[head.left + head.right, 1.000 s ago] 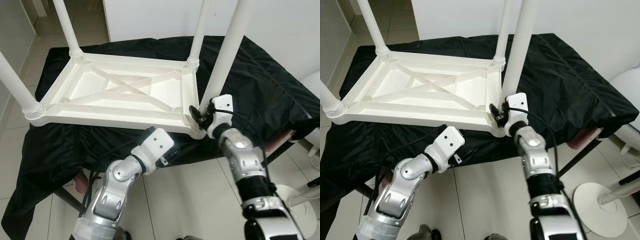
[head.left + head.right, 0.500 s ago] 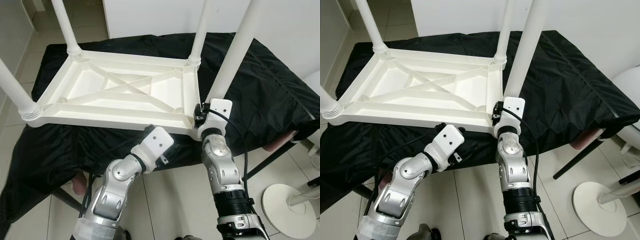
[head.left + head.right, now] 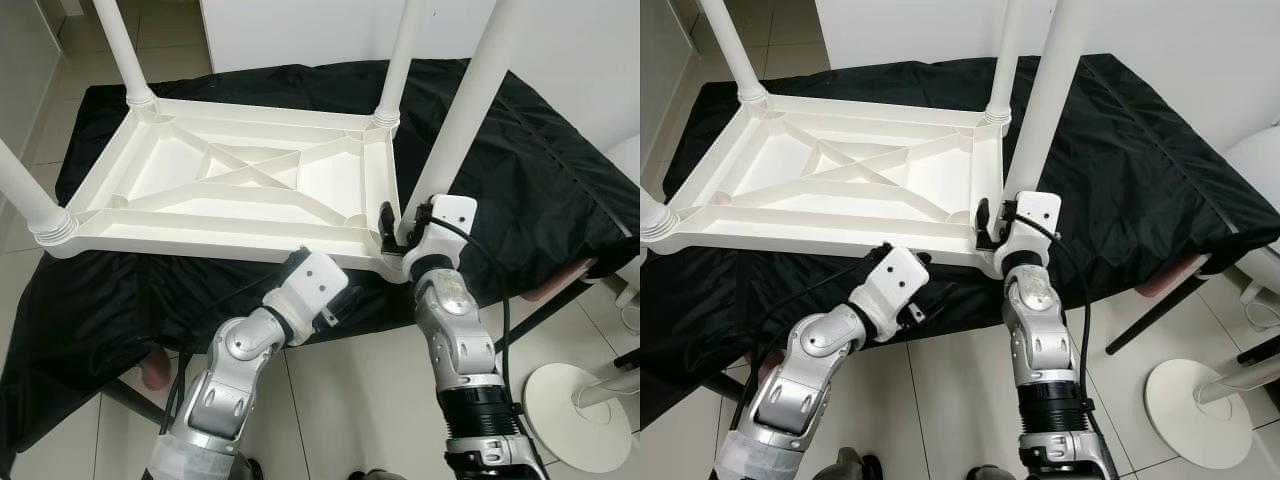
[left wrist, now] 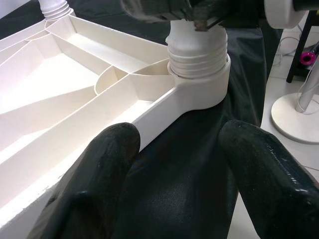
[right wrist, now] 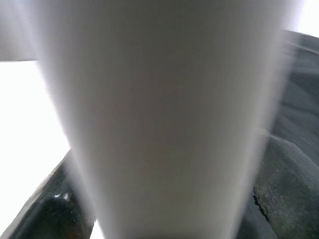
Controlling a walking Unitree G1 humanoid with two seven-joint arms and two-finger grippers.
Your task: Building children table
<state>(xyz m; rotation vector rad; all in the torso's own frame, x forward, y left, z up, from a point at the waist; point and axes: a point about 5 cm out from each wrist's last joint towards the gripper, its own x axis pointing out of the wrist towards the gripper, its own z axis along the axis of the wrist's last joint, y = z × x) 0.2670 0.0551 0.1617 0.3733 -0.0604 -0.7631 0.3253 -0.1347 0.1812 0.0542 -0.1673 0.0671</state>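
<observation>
Head stereo pair looks down on upturned white plastic table [image 3: 240, 190]; left wrist camera faces its near corner socket; right wrist camera pressed against white leg [image 5: 159, 119].

tabletop [image 3: 240, 185] inverted on cloth [image 3: 520, 190] | legs up | stand base [image 3: 575, 415] on floor, right
</observation>
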